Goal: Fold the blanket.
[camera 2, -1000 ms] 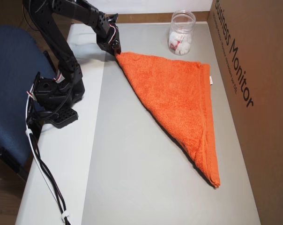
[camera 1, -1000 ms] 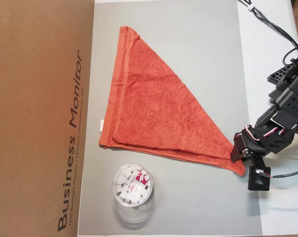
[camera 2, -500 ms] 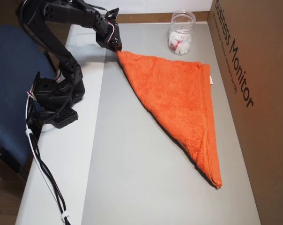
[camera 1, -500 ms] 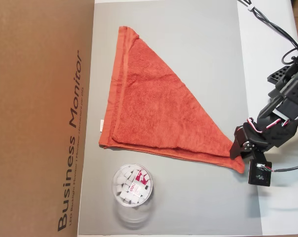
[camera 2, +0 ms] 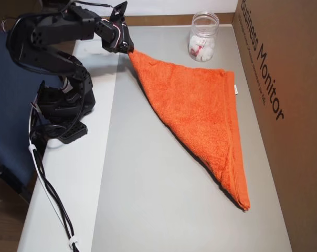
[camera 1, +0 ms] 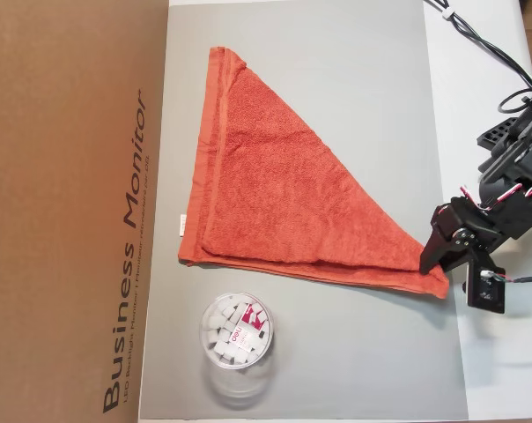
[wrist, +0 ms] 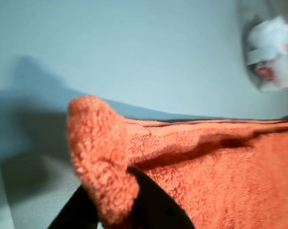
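Since a second ago the gripper (camera 1: 435,273) has mainly risen a little, raising the blanket's (camera 1: 279,194) tip slightly with it. The blanket lies folded into a triangle on the grey mat (camera 1: 363,97), orange-red terry, nubby pile, hemmed border along its 9 o'clock edge with a small white tag (camera 1: 181,226). In the wrist view the fuzzy corner (wrist: 101,157) curls over a dark finger (wrist: 153,202); the jaws appear clamped narrowly on it, though blur hides the contact. At 6 o'clock stands a clear plastic cup (camera 1: 237,330) holding white pieces. A cardboard box (camera 1: 72,203) lies at 9 o'clock.
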You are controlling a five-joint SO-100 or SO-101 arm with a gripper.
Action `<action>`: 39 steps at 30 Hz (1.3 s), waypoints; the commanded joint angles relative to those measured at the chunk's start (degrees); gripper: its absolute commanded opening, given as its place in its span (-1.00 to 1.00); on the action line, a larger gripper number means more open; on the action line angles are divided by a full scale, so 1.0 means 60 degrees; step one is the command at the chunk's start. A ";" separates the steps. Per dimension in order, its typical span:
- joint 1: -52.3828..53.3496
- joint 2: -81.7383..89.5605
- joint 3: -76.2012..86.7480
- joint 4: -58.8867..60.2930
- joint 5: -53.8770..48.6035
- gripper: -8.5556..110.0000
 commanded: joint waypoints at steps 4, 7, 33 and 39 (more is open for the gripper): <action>0.0117 0.1758 0.0337 0.0029 0.0088 -0.86; 0.0396 0.2256 0.0425 0.0029 0.0088 -0.86; 0.2988 0.3545 -0.1143 0.0015 0.0088 -0.86; 0.3604 0.3545 -0.1611 0.0015 0.0088 -0.86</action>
